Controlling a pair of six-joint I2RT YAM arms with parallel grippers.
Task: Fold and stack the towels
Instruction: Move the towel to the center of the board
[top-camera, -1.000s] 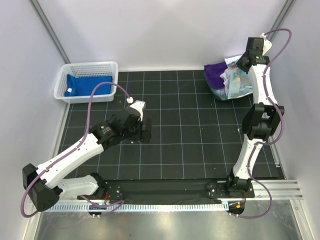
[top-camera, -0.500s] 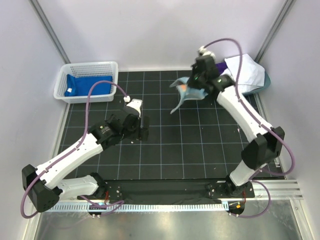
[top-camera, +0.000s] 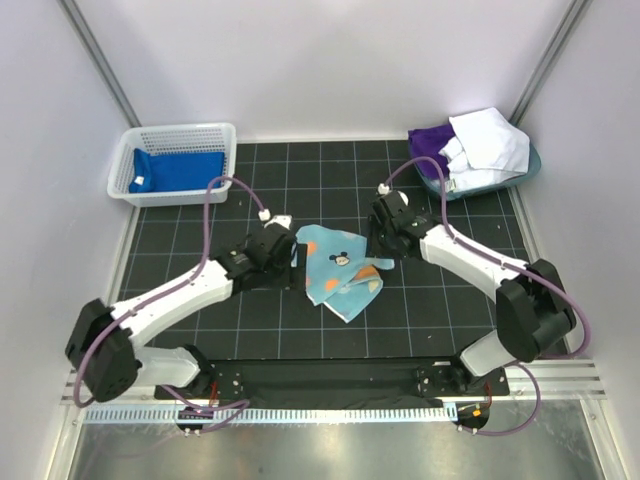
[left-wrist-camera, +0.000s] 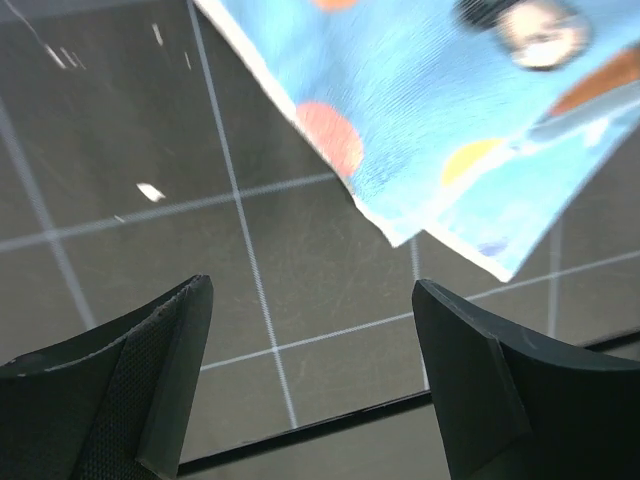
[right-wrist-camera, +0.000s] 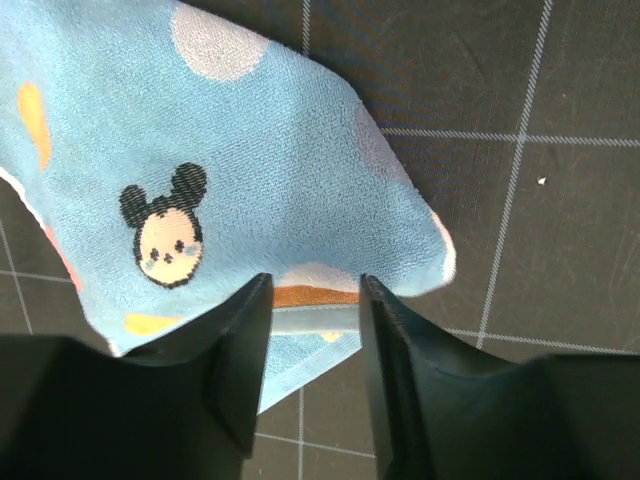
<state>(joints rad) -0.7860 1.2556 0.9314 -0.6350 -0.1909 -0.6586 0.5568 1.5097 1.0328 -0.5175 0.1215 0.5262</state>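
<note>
The dotted towel (top-camera: 338, 272) is lying rumpled and unfolded on the mat (top-camera: 440, 320) at the centre of the frame. The right gripper (right-wrist-camera: 314, 285) is hanging over its right edge with jaws parted; cloth is showing in the gap, but to my eye it is not being pinched. The left gripper (left-wrist-camera: 312, 290) is standing wide and empty just beside the towel's left corner. A blue towel (top-camera: 180, 170), looking folded, is sitting in the basket (top-camera: 180, 132) at upper left. The purple towel (top-camera: 430, 145) and white towel (top-camera: 490, 140) are heaped in the tub (top-camera: 525, 165) at upper right, so I'd say most of the folding is yet to come.
</note>
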